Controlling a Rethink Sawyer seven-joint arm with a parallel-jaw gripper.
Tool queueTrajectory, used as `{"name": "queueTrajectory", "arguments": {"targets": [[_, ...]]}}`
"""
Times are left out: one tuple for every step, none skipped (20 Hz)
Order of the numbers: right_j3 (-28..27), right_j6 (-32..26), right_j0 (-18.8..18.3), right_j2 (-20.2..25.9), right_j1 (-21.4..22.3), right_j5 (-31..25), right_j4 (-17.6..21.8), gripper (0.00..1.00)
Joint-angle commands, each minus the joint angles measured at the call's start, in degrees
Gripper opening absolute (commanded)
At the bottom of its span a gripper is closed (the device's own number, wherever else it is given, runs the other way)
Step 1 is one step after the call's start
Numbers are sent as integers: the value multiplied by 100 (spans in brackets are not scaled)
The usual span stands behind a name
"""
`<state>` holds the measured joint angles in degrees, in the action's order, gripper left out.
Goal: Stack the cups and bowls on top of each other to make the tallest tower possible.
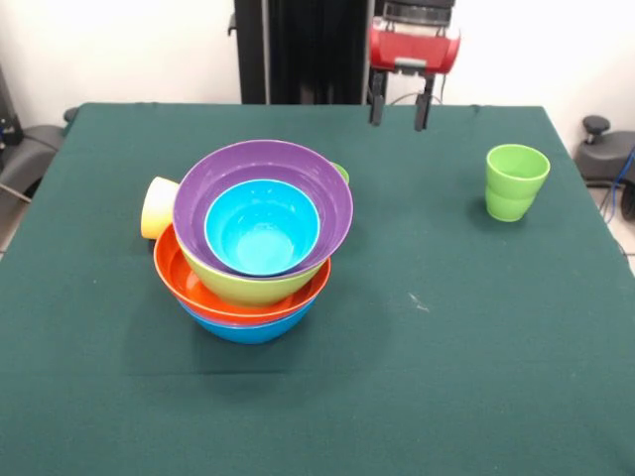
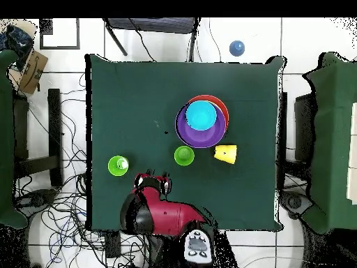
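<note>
Five glossy round bowls (image 1: 260, 238) sit nested as a tower (image 1: 253, 297) left of the tabletop's (image 1: 397, 377) middle in the front view, blue lowest, then orange, lime, purple and cyan. All three tapered cups are off it: the yellow cup (image 1: 158, 206) lies tipped against the stack, one green cup (image 1: 516, 181) stands upright near the right edge, the other behind the stack. Hanging empty at the far edge, the pincer (image 1: 399, 107) has its fingers apart; next, I judge, it must descend on a cup's rim

A dark green cloth-covered surface (image 1: 476, 347) stands before a white wall (image 1: 119, 50). Below lies a white tiled floor (image 2: 258, 38) strewn with black cables (image 2: 59, 209); a blue ball (image 2: 237, 48) rests there.
</note>
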<state>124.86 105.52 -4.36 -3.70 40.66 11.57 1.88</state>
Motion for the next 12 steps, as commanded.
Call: {"name": "queueTrajectory", "arguments": {"targets": [[54,1046,113,532,-629,299,165,100],[94,1089,188,510,-579,283,84,100],[141,1137,275,482,-505,233,-11,100],[191,1187,371,451,-418,181,-105,100],[238,1235,472,411,-318,110,-201,100],[282,1261,556,371,-182,-1,-283,100],[314,1257,606,351,-35,-150,-334,100],[335,1223,634,328,145,-355,-371,100],[344,1168,627,318,332,-578,-384,100],[351,1105,623,298,531,-831,-395,100],[360,1050,655,250,732,-1054,-409,100],[368,1003,645,240,907,-1267,-404,100]]}}
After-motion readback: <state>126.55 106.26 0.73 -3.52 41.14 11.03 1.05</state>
